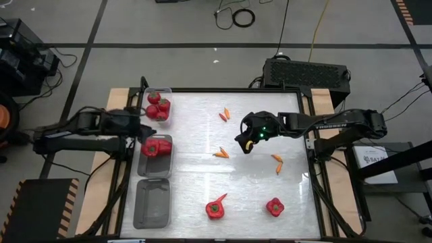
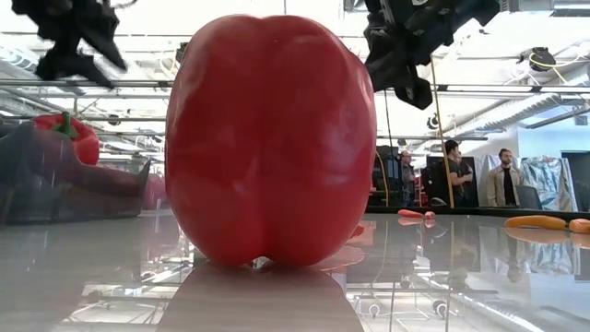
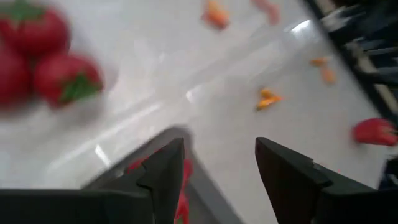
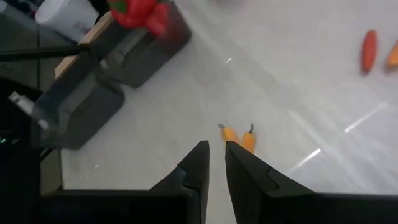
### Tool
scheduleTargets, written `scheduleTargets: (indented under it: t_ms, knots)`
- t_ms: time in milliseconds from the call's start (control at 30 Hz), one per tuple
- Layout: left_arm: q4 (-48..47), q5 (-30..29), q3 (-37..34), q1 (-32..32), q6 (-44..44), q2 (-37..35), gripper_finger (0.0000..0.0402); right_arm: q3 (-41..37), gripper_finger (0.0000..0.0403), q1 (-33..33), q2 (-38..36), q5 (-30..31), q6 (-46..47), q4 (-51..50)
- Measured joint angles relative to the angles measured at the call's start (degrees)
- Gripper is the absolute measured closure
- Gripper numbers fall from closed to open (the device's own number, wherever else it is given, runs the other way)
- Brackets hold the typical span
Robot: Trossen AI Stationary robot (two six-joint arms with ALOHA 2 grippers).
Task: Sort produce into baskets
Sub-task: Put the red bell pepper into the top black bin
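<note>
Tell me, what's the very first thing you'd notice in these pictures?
The giant-looking red bell pepper sits so close to the table-level camera that it fills the picture. From above, red tomatoes crowd the far tray on the table's left side, with the left end effector open above the middle tray, which holds a red pepper. Little orange chilies lie mid-table under the right end effector.

Open table (image 1: 196, 175) lies between the baskets (image 1: 154, 156) and scattered chili peppers (image 1: 221, 153), right gripper (image 1: 244, 143) overhead.

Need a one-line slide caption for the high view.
Left gripper open over the middle tray holding a red pepper; right gripper, fingers shut, above two orange chilies mid-table.
</note>
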Motion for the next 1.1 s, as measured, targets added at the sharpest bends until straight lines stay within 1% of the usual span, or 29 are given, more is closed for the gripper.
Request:
scheduleTargets:
  t_ms: [100, 167, 300, 400, 500, 600, 700, 800, 867, 967, 1100]
  knots:
    - [3.4, 1.0, 3.3, 0.0, 4.4, 0.0, 0.0198, 2.3, 0.0358, 0.6, 0.0, -1.2, -0.1, -1.4]
    - [6.6, 4.4, 4.1, 0.0, 6.4, 0.0, 0.0199, 4.5, 0.0358, 1.3, 0.0, -1.3, -0.2, -3.7]
    - [10.8, 13.6, 4.1, -0.1, 10.2, 2.2, 0.0199, 10.2, 0.0358, 3.9, 0.0, -1.6, 0.3, -12.1]
    - [12.7, 16.7, 4.1, -0.6, 16.1, 6.0, 0.0199, 14.0, 0.0358, 6.8, 0.0, -1.6, 3.9, -20.4]
    - [16.7, 17.8, 4.1, -2.0, 23.4, 10.7, 0.0199, 17.2, 0.0358, 10.5, -0.1, -1.8, 10.4, -26.9]
    - [22.0, 19.6, 4.1, -4.1, 30.7, 16.0, 0.0199, 18.7, 0.0358, 15.3, -0.1, -3.2, 19.1, -30.7]
    - [27.5, 21.6, 4.0, -6.5, 37.4, 21.3, 0.0199, 19.3, 0.0359, 20.7, 0.0, -3.3, 28.4, -31.8]
    - [33.0, 22.4, 4.0, -8.9, 42.9, 26.3, 0.0199, 19.2, 0.0368, 27.0, 0.0, -3.3, 38.0, -32.1]
    - [36.6, 22.5, 4.0, -10.2, 45.1, 29.4, 0.0199, 19.2, 0.0375, 31.1, 0.4, -3.1, 44.2, -32.0]
    - [41.9, 23.3, 4.0, -11.9, 45.7, 33.4, 0.0199, 19.2, 0.0385, 36.8, 2.0, -3.1, 51.4, -32.2]
    - [47.9, 24.7, 4.2, -14.4, 45.6, 37.6, 0.0199, 19.2, 0.0388, 42.1, 4.6, -3.1, 56.2, -32.5]
